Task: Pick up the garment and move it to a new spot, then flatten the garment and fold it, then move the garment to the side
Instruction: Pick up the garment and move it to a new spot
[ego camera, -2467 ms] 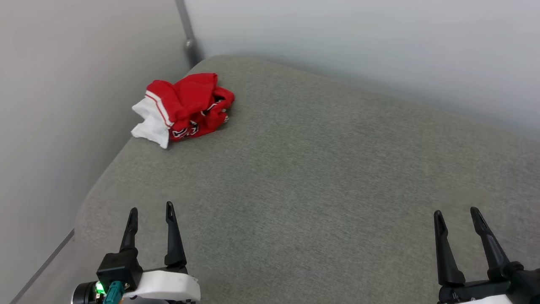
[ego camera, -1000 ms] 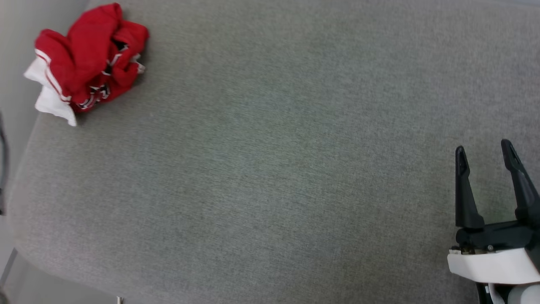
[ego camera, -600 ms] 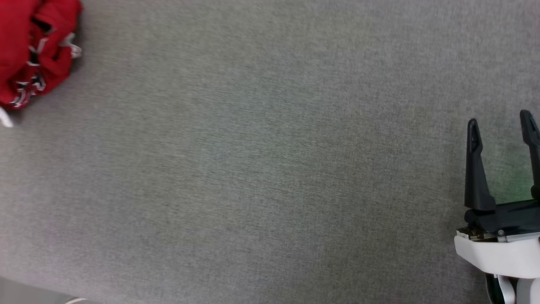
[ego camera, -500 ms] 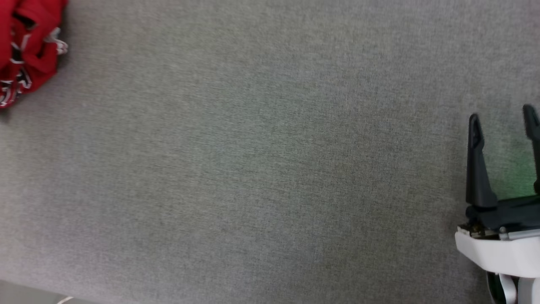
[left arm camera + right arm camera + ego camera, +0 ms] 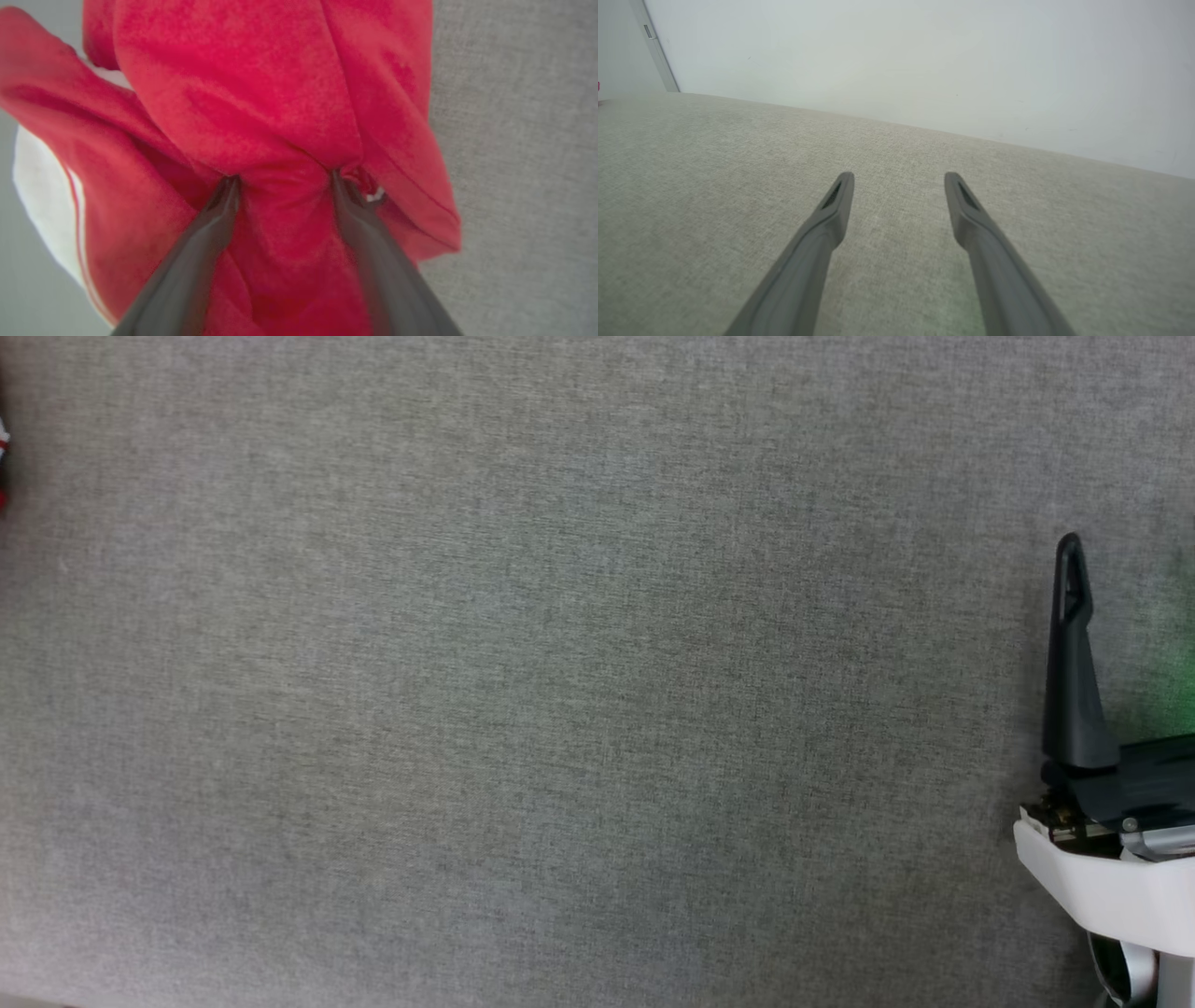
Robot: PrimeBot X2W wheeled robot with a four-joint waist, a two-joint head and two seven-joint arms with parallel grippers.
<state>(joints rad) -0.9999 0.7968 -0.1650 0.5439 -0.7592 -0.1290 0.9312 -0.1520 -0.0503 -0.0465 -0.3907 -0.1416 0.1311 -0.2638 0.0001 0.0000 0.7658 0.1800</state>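
The garment (image 5: 261,84) is a crumpled red heap with a white sleeve (image 5: 42,205) at its left, lying on the grey fabric surface (image 5: 523,140). My left gripper (image 5: 282,179) stands open, its two fingertips pressed into the red folds with a ridge of cloth between them. In the head view a red sliver of the garment (image 5: 2,476) shows at the left edge. My right gripper (image 5: 899,182) is open with nothing between its fingers, low over the bare grey surface. One of its fingers (image 5: 1072,653) shows at the right edge of the head view.
The grey fabric surface (image 5: 560,709) stretches wide between the two grippers. A pale wall (image 5: 924,56) rises behind its far edge, with a grey vertical strip (image 5: 654,46) at the corner.
The head camera has swung, so the garment has slid off the picture's left edge and the right gripper sits closer to the right edge. The left gripper has left the head view.
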